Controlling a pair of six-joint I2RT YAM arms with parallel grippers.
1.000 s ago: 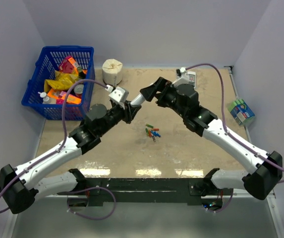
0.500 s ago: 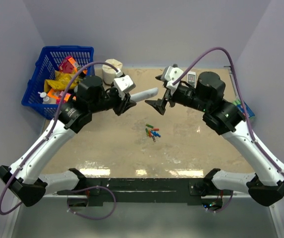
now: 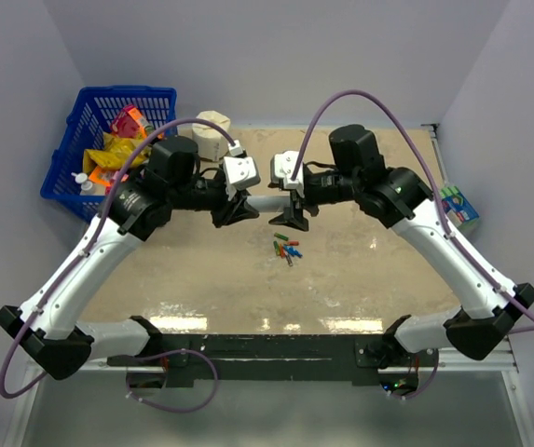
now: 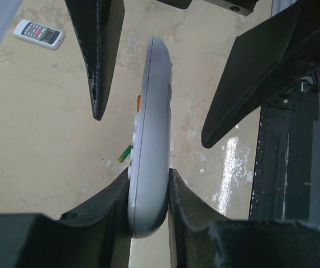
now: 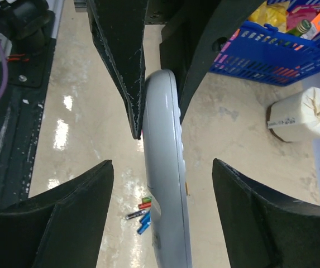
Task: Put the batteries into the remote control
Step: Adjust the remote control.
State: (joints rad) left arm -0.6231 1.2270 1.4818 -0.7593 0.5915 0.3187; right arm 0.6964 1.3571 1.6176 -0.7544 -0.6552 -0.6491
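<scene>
My left gripper (image 4: pixel 148 178) pinches one end of the remote control (image 4: pixel 151 111), its long axis pointing level toward my right gripper (image 5: pixel 161 164). That gripper's wide jaws straddle the free end without touching it.

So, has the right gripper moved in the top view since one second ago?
Yes. The right gripper came down the picture, closer to the batteries lying on the table. Its open jaws now flank the remote control.
</scene>
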